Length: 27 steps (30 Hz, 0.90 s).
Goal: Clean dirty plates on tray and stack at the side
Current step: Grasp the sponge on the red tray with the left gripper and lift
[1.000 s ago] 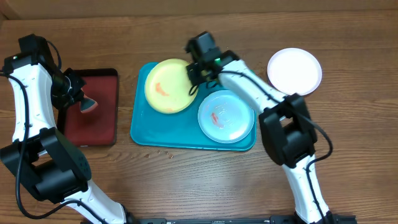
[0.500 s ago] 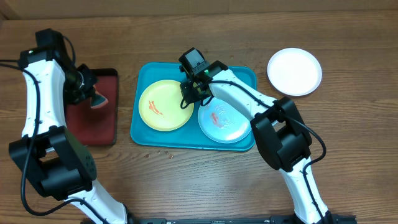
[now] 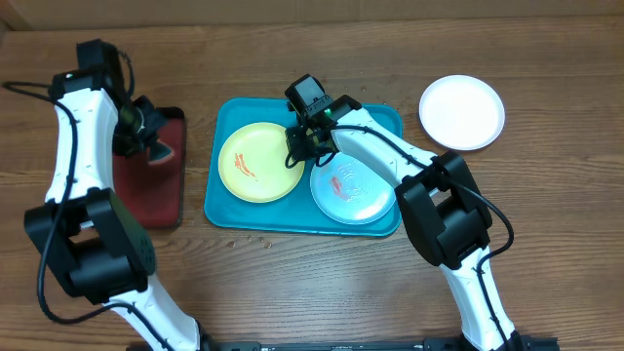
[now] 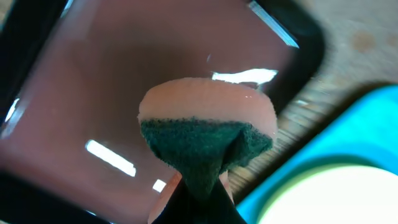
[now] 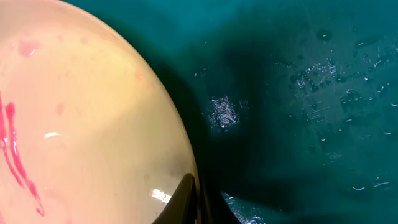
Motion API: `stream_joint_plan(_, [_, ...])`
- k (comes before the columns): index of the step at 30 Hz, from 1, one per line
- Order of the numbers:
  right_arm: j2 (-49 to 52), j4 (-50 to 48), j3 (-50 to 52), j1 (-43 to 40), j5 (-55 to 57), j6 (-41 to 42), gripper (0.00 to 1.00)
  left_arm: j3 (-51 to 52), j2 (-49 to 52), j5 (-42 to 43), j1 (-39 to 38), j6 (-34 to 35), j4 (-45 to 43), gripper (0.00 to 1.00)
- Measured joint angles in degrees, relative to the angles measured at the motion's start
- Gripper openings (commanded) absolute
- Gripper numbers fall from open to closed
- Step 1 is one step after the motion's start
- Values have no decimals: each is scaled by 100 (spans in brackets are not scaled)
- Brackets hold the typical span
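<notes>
Yellow-green plate [image 3: 255, 164]: lies flat and face up in the left half of the turquoise tray [image 3: 292, 226]. Surface is glossy, with a few thin red-orange streaks left of its centre; the right wrist view shows the same pink smears and a wet sheen. Judged light, stiff plastic, not fragile but slick where wet. The thin raised rim looks like the only workable hold, and a plate pinched at one edge may swing or slide out if lifted fast. Right gripper [image 3: 295, 148] is at this plate's right rim, near the tray's middle. Its jaws are pressed together and, as far as the wrist view shows, pinching the rim edge. Water droplets glint on the tray floor just beside that spot. Mint plate [image 3: 353, 185]: right half of the tray, just beside the yellow-green one, with a red smear at its centre; probably handles the same way. White plate [image 3: 462, 112]: off the tray on the table [image 3: 546, 244], out past the tray's far right corner, and it looks clean. Left of the tray, the left gripper [image 3: 146, 142] hangs over a dark red tray [image 3: 146, 200], jaws clamped on a sponge [image 4: 208, 134] of peach foam with a dark green scouring face, soft and squeezed where held.
</notes>
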State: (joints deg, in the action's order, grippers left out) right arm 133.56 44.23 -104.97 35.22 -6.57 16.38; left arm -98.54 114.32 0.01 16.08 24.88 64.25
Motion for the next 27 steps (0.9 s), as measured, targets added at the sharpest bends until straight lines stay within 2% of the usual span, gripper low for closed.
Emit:
stream_joint_plan(11, [0, -4, 4, 0, -2, 11, 4, 0, 922, -92, 697, 46, -151, 4])
stream_joint_plan(16, [0, -9, 4, 0, -2, 9, 4, 0, 1331, -63, 717, 46, -221, 4])
stream_joint_plan(20, [0, -9, 4, 0, -4, 11, 4, -4, 1355, -50, 717, 44, -236, 7])
stream_joint_plan(21, [0, -13, 4, 0, -4, 13, 4, -4, 1355, -46, 717, 48, -238, 4])
stream_joint_plan(27, [0, -33, 15, 0, -2, 13, 5, -146, 1377, -42, 717, 46, 11, 4])
